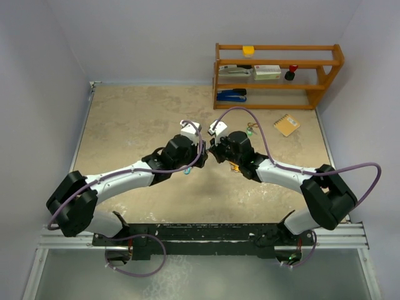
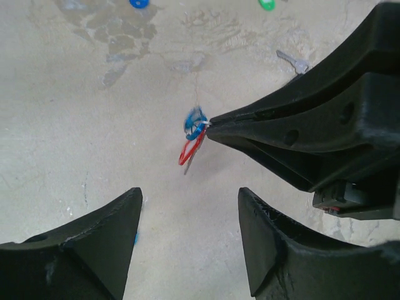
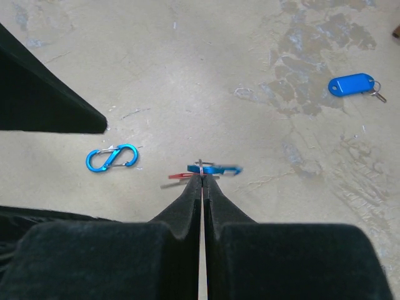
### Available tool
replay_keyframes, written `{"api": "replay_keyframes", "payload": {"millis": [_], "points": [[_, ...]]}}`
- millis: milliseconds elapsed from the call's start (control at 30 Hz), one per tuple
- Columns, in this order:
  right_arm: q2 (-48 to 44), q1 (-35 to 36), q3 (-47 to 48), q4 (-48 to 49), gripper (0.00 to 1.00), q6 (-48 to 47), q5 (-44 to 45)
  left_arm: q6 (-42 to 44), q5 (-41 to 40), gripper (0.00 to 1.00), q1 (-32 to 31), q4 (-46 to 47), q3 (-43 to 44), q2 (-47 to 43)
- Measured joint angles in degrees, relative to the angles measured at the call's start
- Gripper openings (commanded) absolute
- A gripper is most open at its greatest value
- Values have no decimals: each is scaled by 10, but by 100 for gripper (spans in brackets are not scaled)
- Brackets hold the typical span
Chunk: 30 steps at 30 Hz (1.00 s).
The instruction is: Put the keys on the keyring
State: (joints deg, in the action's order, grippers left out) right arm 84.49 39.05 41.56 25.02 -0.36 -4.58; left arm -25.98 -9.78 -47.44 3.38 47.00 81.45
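Left gripper (image 2: pixel 187 199), nearest in its own view: released, fingers wide apart, nothing between them; it sits just short of the hanging bunch, not touching.

Right gripper (image 3: pixel 201 178): clenched, tips pinched on the keyring (image 3: pixel 200 164), a thin wire loop barely showing past the tips; ring held in the air over the table (image 1: pixel 125 119), between the two wrists.

Off the ring hang what look like two keys; blue tag (image 2: pixel 195 120) above, red tag (image 2: pixel 187 152) under it; both blurred, blades too small to read.

Judgement on handling: each key very light; tag stiff, smooth plastic, likely slippery between hard pads; free to swing on its small link; best taken flat across the tag, link end left clear for the ring; the ring thin and springy, easy to twist out of a pinch.

Farther out on the table: blue figure-eight clip (image 3: pixel 112 157), not wanted; loose blue-tagged key (image 3: pixel 351 85), lying flat, well apart; bare silver key (image 2: pixel 292 60); green tag (image 2: pixel 267 4) at the frame edge.

Farthest: wooden shelf (image 1: pixel 278 69).
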Motion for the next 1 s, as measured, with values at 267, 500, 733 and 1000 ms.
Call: {"api": "replay_keyframes", "payload": {"millis": [267, 500, 733, 1000], "points": [[0, 0, 0, 0, 0, 2, 21, -30, -106, 66, 0, -1, -18, -57], [0, 0, 0, -27, 0, 13, 29, -64, -193, 68, 5, -22, -21, -72], [11, 0, 9, -55, 0, 30, 45, -81, -225, 68, 14, -27, -35, -76], [28, -2, 16, -72, 6, 54, 72, -93, -239, 67, 19, -28, -45, -87]]}}
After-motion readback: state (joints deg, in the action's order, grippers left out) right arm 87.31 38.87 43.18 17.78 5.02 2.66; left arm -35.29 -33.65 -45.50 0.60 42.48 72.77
